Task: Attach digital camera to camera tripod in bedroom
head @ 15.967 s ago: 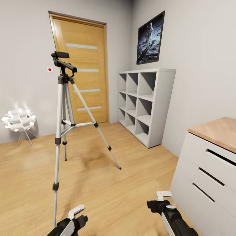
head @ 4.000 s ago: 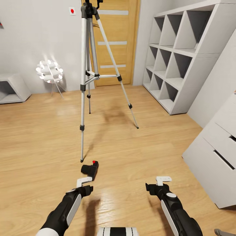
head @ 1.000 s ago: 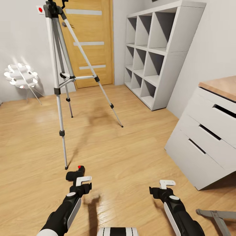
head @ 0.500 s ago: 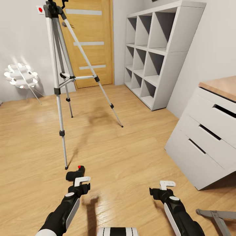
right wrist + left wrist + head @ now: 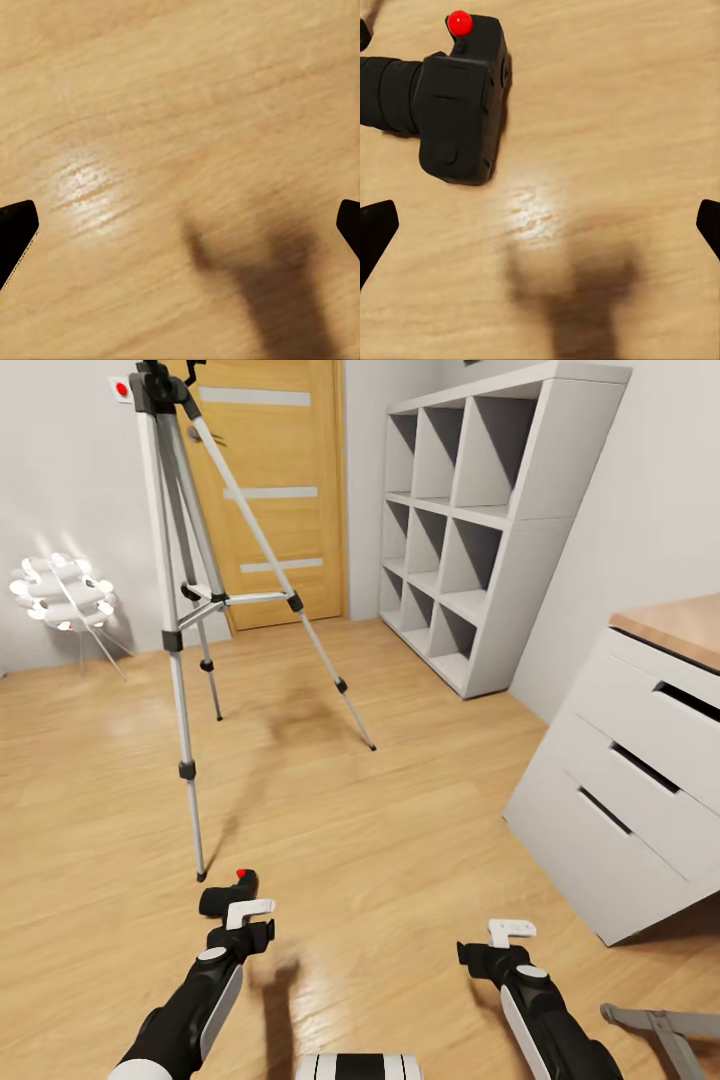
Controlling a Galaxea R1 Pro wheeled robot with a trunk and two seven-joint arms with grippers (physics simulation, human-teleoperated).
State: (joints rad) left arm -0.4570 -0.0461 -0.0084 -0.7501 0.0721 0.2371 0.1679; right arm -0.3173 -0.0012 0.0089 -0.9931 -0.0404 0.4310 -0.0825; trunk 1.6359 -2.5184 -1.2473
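The camera tripod (image 5: 185, 590) stands far left. I keep my left hand (image 5: 247, 916) spread wide above the digital camera (image 5: 229, 895) on the floor (image 5: 400, 830) by its near foot, ready to grasp; the left wrist view shows its lens barrel. My right hand (image 5: 510, 936) hangs spread, idle.

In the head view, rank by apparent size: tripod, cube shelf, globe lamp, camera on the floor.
1-2. Camera tripod and white cube shelf: tripod taller, shelf fills more area; no clear winner.
3. Globe lamp.
4. Digital camera, smallest though nearest the lens.
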